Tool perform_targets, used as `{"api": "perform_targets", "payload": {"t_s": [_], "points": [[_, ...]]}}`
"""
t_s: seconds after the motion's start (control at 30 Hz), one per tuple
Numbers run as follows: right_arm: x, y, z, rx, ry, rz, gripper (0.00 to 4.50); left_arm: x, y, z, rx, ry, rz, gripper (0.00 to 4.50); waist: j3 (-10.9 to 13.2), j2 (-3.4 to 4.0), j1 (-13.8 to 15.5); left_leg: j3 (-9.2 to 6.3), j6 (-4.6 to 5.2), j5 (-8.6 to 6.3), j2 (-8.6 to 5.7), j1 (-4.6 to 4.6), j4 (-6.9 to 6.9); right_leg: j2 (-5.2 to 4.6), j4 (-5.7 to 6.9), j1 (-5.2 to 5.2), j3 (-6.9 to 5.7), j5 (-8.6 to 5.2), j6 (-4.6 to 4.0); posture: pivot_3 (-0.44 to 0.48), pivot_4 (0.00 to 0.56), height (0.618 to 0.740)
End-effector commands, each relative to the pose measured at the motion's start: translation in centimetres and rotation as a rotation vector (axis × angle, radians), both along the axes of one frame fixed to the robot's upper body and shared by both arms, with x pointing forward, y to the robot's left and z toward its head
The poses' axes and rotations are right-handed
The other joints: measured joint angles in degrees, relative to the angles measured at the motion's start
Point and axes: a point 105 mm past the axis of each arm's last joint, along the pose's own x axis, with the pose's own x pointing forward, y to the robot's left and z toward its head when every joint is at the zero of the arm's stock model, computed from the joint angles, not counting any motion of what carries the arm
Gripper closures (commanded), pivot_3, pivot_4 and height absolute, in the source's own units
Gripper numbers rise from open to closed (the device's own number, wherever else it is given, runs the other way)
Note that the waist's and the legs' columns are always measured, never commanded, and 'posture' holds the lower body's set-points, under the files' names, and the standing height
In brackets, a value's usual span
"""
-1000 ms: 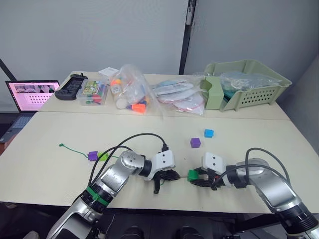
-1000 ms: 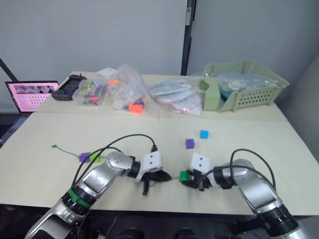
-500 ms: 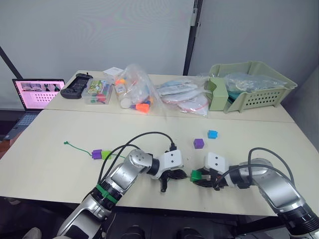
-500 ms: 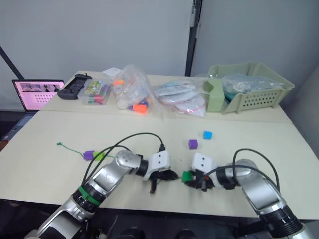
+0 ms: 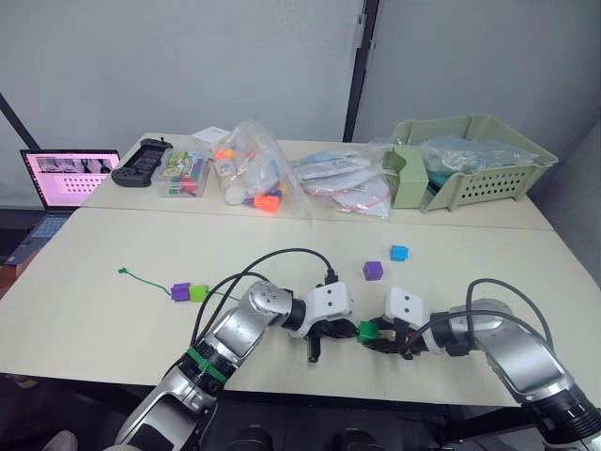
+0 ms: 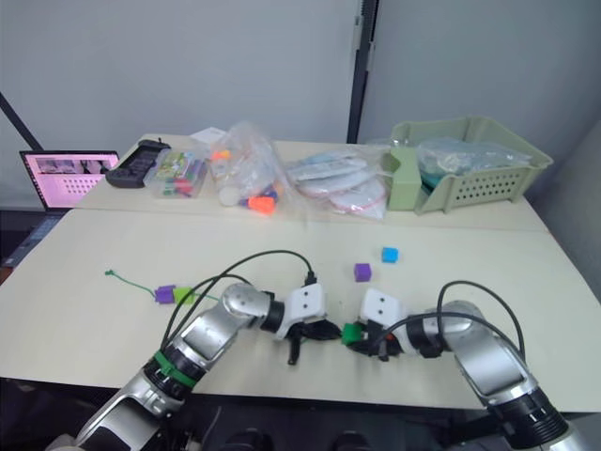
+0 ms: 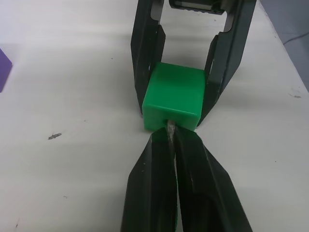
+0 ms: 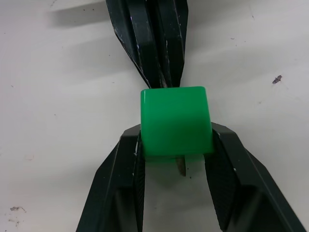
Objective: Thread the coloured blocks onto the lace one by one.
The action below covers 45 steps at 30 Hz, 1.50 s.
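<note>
My right gripper (image 8: 176,139) is shut on a dark green block (image 5: 367,330) near the table's front edge. My left gripper (image 7: 170,137) is shut on the pale tip of the lace (image 7: 170,128) and presses it into the block's hole (image 7: 174,96). The tip pokes out on the far side of the block (image 8: 181,165). The lace (image 5: 143,279) trails left across the table to a knot, with a purple block (image 5: 179,291) and a lime green block (image 5: 199,292) on it. A loose purple block (image 5: 373,271) and a blue block (image 5: 399,253) lie behind the grippers.
A laptop stands beyond the table's left edge. At the back of the table are a black controller (image 5: 139,162), a clear box of pens (image 5: 183,174), plastic bags (image 5: 249,169) and a pale green basket (image 5: 470,160). The grippers work close to the table's front edge (image 5: 282,387).
My left gripper has moved right with the lace tip until it meets the dark green block. The right gripper has held the block still. The camera shifted slightly.
</note>
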Motion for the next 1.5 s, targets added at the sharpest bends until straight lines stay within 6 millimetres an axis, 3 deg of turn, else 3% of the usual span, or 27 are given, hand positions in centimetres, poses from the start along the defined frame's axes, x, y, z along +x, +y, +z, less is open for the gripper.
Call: {"api": "perform_targets", "payload": {"t_s": [0.03, 0.17, 0.4, 0.6, 0.77, 1.03, 1.27, 1.5], "points": [[-1.1, 1.4, -1.0, 0.021, 0.044, 0.051, 3.31, -0.9, -1.8, 2.3, -0.101, -0.025, -0.07, 3.28, 0.02, -0.03, -0.23, 0.0, 0.0, 0.0, 0.02, -0.01, 0.0, 0.01, 0.01, -0.02, 0.0, 0.0, 0.01, 0.0, 0.15, 0.74], [-1.1, 1.3, -1.1, 0.02, 0.046, 0.048, 3.31, -0.3, -0.1, 3.2, -0.092, -0.059, -0.058, 2.02, 0.01, -0.02, -0.73, -0.04, 0.01, -0.01, 0.05, -0.05, -0.06, 0.05, 0.03, -0.11, -0.01, 0.01, -0.04, 0.0, 0.15, 0.74], [-1.0, 1.2, -1.0, 0.02, 0.045, 0.041, 3.31, -0.7, 2.9, 2.4, -0.036, -0.033, -0.071, 1.98, 0.01, -0.01, -1.11, -0.04, 0.03, -0.03, 0.06, -0.04, -0.09, 0.04, 0.03, -0.11, 0.0, 0.0, -0.04, 0.0, 0.15, 0.74], [-1.1, 1.1, -0.9, 0.022, 0.044, 0.036, 3.31, 0.2, 3.7, 0.3, 0.028, -0.068, -0.02, 1.98, 0.01, -0.02, -1.04, -0.03, 0.04, -0.03, 0.06, -0.03, -0.08, 0.04, 0.04, -0.11, 0.0, 0.0, -0.05, 0.0, 0.15, 0.74], [-1.3, 0.9, -0.9, 0.021, 0.047, 0.033, 3.31, 0.9, 3.6, -0.3, 0.032, -0.092, 0.008, 1.98, 0.01, -0.02, -1.03, -0.03, 0.04, -0.03, 0.06, -0.04, -0.08, 0.04, 0.03, -0.11, 0.0, 0.0, -0.05, 0.0, 0.15, 0.74], [-1.4, 0.8, -0.9, 0.019, 0.049, 0.025, 3.31, 0.6, 3.1, -0.1, -0.007, -0.073, -0.022, 4.44, 0.01, -0.02, -1.0, -0.03, 0.04, -0.03, 0.05, -0.05, -0.08, 0.03, 0.03, -0.1, 0.0, 0.0, -0.05, 0.0, 0.15, 0.74], [-1.4, 0.7, -0.8, 0.019, 0.049, 0.021, 3.31, 0.3, 2.6, 0.2, -0.016, -0.085, -0.042, 4.5, 0.01, -0.02, -1.0, -0.03, 0.04, -0.03, 0.05, -0.05, -0.08, 0.04, 0.03, -0.11, 0.0, 0.0, -0.05, 0.0, 0.15, 0.74], [-1.3, 0.7, -0.8, 0.018, 0.048, 0.021, 3.31, -0.7, 0.7, 1.1, -0.052, -0.088, -0.098, 4.5, 0.01, -0.02, -1.0, -0.03, 0.04, -0.03, 0.05, -0.06, -0.08, 0.04, 0.03, -0.11, 0.0, 0.0, -0.05, 0.0, 0.15, 0.74]]}}
